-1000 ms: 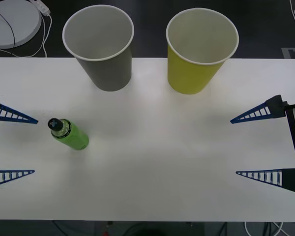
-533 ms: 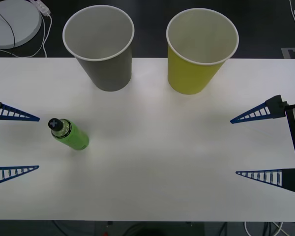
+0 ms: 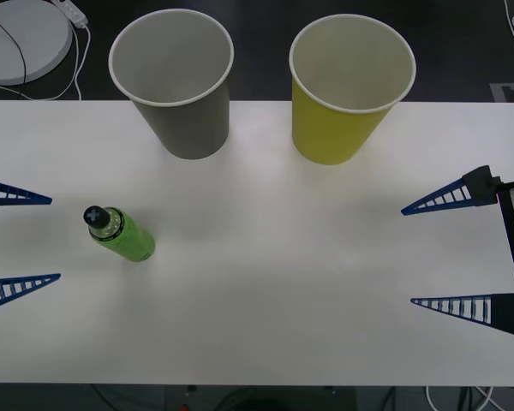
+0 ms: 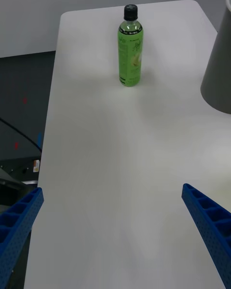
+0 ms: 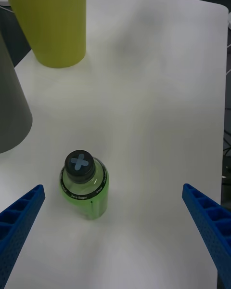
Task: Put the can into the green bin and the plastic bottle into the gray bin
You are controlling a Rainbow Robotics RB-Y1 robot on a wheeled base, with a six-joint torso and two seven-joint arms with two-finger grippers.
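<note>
Plastic bottle (image 3: 120, 234) stands upright on the tabletop (image 3: 283, 291), just ahead of the left claw (image 3: 17, 240) and roughly in line with the gap between its fingers. Left claw: spread wide, empty, raised at the left edge of the tabletop. Bottle not yet between the fingers and nothing touches it.

Risks, as judged:
- Bottle is slim and tall for its base; a finger clipping its side on approach would likely tip it and let it roll.
- A grip near the black cap could slip; the body looks the safer hold.

Right claw (image 3: 450, 253): also wide, empty, parked at the right edge, well apart from the bottle.

Gray bin (image 3: 176, 86) is at the far edge, beyond the bottle; green bin (image 3: 347, 94) stands beside it on the right. No can seen on the tabletop.
</note>
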